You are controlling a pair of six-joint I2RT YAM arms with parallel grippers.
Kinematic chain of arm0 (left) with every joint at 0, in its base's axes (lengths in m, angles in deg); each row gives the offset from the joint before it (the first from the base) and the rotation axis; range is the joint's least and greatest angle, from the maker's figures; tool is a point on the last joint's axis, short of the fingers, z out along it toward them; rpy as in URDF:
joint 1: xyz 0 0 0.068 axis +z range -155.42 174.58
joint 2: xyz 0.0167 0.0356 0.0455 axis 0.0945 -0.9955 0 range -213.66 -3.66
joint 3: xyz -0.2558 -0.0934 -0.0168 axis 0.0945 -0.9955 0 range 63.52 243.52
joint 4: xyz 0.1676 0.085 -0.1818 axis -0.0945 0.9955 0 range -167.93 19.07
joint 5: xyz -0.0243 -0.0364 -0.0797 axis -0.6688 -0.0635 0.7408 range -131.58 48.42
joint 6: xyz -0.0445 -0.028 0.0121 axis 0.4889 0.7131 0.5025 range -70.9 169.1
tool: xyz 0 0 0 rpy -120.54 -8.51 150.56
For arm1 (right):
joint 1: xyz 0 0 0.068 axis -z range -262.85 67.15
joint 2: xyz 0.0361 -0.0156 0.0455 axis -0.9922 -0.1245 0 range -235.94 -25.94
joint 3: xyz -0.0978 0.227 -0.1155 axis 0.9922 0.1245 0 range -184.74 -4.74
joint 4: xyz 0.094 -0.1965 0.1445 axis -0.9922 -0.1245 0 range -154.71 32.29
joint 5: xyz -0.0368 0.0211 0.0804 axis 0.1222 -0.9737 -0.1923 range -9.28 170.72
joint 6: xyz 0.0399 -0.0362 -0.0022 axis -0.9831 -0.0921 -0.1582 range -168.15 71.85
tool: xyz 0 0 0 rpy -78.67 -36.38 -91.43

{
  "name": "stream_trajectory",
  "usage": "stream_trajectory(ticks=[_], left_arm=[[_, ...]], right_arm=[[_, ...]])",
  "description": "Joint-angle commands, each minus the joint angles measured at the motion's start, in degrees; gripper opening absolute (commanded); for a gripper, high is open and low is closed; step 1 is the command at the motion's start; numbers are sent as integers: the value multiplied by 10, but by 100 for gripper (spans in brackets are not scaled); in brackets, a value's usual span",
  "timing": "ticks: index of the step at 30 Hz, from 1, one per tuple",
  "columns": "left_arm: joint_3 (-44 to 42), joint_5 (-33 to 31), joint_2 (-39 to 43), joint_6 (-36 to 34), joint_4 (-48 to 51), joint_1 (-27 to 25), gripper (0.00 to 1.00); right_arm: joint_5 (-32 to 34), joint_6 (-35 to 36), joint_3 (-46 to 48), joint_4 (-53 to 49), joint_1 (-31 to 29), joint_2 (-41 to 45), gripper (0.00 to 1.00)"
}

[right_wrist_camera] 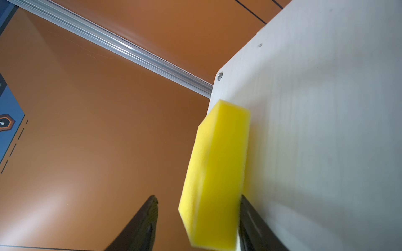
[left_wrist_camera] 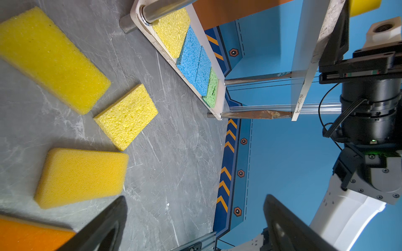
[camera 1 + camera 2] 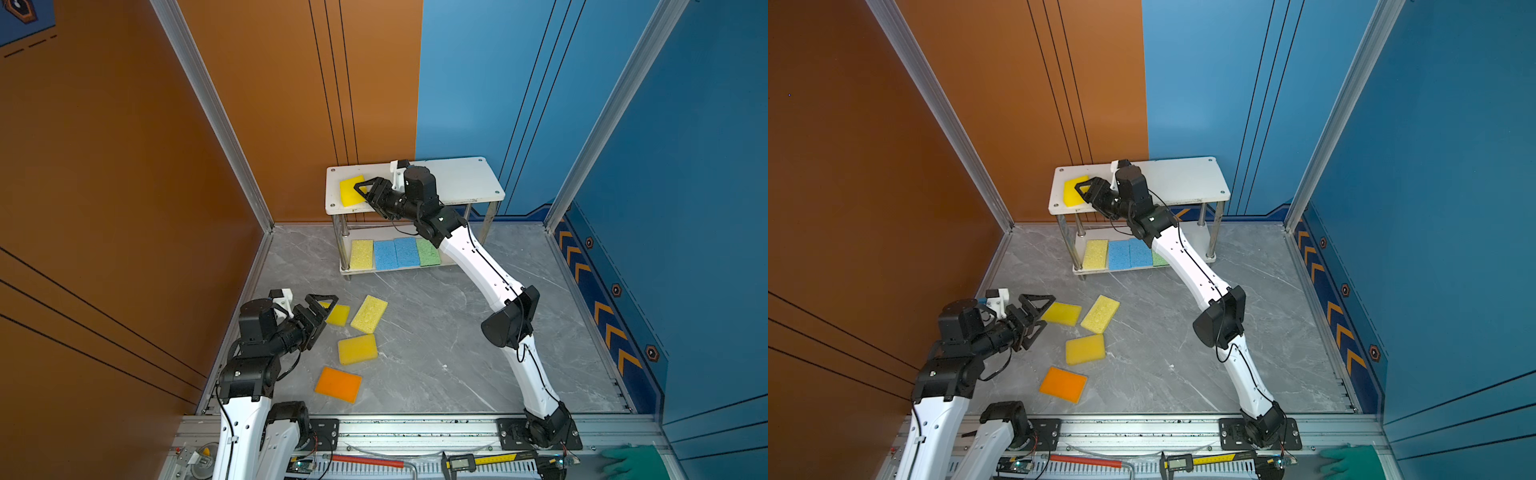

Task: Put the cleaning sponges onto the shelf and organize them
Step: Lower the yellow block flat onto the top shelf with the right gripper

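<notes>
Right wrist: yellow sponge between parted right gripper jaws.

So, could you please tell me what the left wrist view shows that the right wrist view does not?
Only the left wrist: the open left gripper, the table, three loose yellow sponges, an orange sponge, and the lower board with its row of four sponges. Only the right wrist: the top board's upper face with a corner screw, and the gap between one right gripper finger and the top yellow sponge. Both: the top board, that sponge, the right gripper, the orange wall.
</notes>
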Motion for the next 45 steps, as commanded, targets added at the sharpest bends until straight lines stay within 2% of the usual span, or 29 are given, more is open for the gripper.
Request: stream_trajectory(ticks=[1, 7, 16, 27, 31, 35, 39, 45], left_arm=[[2, 14, -3, -15, 7, 6, 98], [10, 12, -10, -23, 7, 8, 98], [35, 16, -29, -37, 7, 8, 98], [46, 24, -26, -36, 7, 7, 98], [55, 25, -32, -41, 7, 7, 98], [59, 24, -35, -41, 7, 6, 98], [70, 21, -43, -48, 7, 3, 98], [112, 23, -77, -58, -7, 0, 98]], right_arm=[[10, 14, -10, -36, -2, -7, 60], [56, 82, -6, -126, -4, 18, 68], [98, 181, -7, -179, -12, 24, 77], [99, 303, -7, -218, -21, 18, 80], [108, 349, -7, -225, -21, 23, 85], [102, 368, -9, -225, -21, 26, 90], [59, 344, -11, -204, -18, 27, 96], [54, 328, -10, -187, -16, 60, 96]])
